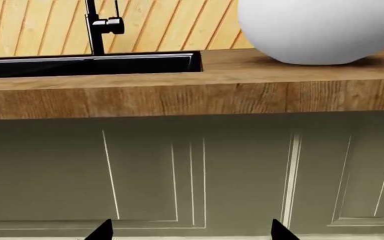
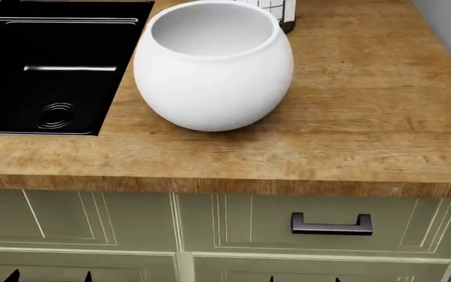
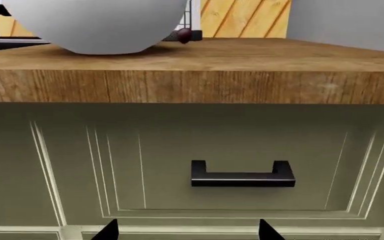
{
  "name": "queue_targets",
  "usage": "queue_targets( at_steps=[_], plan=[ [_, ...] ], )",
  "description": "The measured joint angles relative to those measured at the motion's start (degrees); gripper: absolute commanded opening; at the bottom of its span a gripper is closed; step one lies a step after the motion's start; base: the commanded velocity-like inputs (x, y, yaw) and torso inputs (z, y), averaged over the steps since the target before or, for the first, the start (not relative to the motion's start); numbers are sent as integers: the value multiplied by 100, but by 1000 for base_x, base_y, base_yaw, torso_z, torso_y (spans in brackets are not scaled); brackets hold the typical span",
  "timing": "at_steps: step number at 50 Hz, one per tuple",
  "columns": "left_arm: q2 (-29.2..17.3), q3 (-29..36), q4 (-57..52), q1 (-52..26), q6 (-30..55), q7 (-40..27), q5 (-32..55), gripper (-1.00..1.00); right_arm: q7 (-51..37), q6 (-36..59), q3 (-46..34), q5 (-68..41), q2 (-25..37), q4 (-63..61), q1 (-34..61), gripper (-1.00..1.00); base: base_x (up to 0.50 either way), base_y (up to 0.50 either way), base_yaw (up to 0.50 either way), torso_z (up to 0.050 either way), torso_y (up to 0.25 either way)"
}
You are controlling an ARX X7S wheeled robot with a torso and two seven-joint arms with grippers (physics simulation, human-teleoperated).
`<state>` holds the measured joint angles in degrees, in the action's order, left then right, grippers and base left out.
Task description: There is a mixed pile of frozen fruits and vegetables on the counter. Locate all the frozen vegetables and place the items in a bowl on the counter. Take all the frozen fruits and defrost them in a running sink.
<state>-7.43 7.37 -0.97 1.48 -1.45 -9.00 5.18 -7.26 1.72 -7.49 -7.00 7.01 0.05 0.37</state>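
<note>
In the head view, the glossy black recessed sink (image 2: 49, 70) lies at the far left, sunk into the light brown wood-grain table (image 2: 351, 135), with one round ringed drain (image 2: 56, 114) showing near its front corner; the left wrist view adds the black faucet (image 1: 98, 27) standing upright behind the basin against the pale wood-plank wall (image 1: 38, 25). Just right of the sink, apart from its edge, the large matte white round-bellied bowl (image 2: 214, 70) stands upright on the table, its narrower mouth facing straight up and its inside bare as far as can be seen. Behind the bowl's right shoulder a white paper roll with a black wire grid (image 2: 276, 9) shows only its lowest part. In the right wrist view a small dark red cherry (image 3: 184, 34) sits on the table behind the bowl, beside the roll's base; its stem direction cannot be made out. Below the thick wooden edge run olive-green panelled cabinet fronts (image 2: 77, 220), and toward the right a drawer carries a black bar handle (image 2: 331, 224) lying horizontal. The left gripper (image 1: 190, 231) and the right gripper (image 3: 186, 231) each show two dark fingertips set wide apart with nothing between them, low before the cabinets.
</note>
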Motion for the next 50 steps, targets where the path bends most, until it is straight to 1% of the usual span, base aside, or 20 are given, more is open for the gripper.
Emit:
queue_targets(
  at_steps=[4, 29, 47, 48, 50],
  plan=[
    [-28, 17, 1, 3, -3, -20, 23, 100, -29, 1, -22, -35, 15, 0, 3, 100, 0, 0, 0, 10, 0],
    [-150, 162, 4, -42, 18, -124, 129, 100, -216, -19, -182, -118, 125, 3, 12, 100, 0, 0, 0, 50, 0],
    [-225, 218, -10, -9, -49, -190, 224, 100, -319, -33, -270, -171, 193, 38, 53, 100, 0, 0, 0, 0, 0],
    [-278, 259, -118, -9, 21, -163, 304, 100, -74, 486, -192, -55, 123, -212, 95, 100, 0, 0, 0, 0, 0],
    [-125, 81, -111, -5, 52, -8, 140, 100, 43, 413, -46, 65, -13, -149, 102, 100, 0, 0, 0, 0, 0]
  ],
)
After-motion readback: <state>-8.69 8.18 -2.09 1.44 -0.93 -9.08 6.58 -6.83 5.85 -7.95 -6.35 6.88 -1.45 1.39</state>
